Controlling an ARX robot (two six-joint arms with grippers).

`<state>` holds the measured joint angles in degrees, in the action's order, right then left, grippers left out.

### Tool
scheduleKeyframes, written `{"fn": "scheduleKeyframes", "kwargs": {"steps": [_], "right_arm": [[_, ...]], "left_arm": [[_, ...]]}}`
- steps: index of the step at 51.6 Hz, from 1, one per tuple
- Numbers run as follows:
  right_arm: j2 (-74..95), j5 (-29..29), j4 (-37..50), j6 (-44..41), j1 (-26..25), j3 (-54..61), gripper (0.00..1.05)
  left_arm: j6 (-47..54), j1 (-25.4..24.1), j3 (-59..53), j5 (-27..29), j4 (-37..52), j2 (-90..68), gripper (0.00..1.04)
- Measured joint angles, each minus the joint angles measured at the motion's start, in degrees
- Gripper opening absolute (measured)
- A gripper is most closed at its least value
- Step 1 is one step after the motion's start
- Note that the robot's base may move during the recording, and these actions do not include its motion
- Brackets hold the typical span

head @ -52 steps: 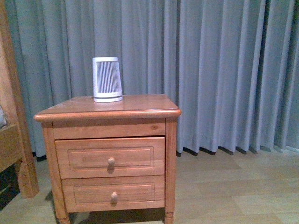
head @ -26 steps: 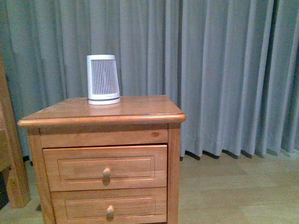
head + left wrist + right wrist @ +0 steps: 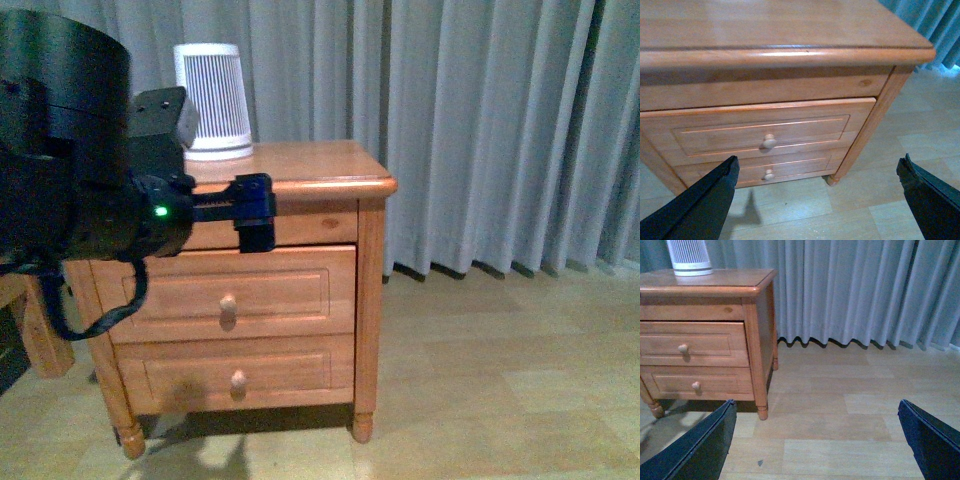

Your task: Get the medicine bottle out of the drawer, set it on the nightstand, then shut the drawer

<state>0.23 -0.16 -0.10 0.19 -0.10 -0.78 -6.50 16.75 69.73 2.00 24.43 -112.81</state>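
The orange-brown nightstand point(image 3: 320, 160) stands at the left of the front view. Its upper drawer point(image 3: 270, 290) is shut, with a round knob point(image 3: 228, 306). The medicine bottle is hidden. My left arm fills the near left, and my left gripper point(image 3: 256, 212) hangs in front of the nightstand's top edge. In the left wrist view the left gripper point(image 3: 817, 165) is open and empty, facing the upper drawer point(image 3: 805, 127) and the nightstand point(image 3: 790, 30). My right gripper point(image 3: 816, 410) is open and empty over the floor, right of the nightstand point(image 3: 757, 330).
A white ribbed tapered device point(image 3: 212, 100) stands at the back left of the nightstand top. The lower drawer point(image 3: 280, 370) is shut. Grey curtains point(image 3: 480, 130) hang behind. A wooden bed frame leg point(image 3: 40, 350) stands at the far left. Wood floor point(image 3: 480, 380) lies to the right.
My left arm has come into the front view at the near left. The front view itself has shifted, so the nightstand top and the ribbed device sit higher in frame. Both drawers stay shut.
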Motion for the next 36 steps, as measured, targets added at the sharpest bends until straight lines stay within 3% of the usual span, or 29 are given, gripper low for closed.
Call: {"fn": "scheduleKeyframes", "kwargs": {"steps": [15,36], "right_arm": [[0.0,0.0,0.0,0.0,0.0,0.0,0.98],[0.0,0.0,0.0,0.0,0.0,0.0,0.98]], "left_arm": [[-1.8,-0.9,16.5,4.5,-0.2,-20.0,0.98],[-1.9,-3.5,30.0,8.9,-2.1,-32.5,0.98]]}}
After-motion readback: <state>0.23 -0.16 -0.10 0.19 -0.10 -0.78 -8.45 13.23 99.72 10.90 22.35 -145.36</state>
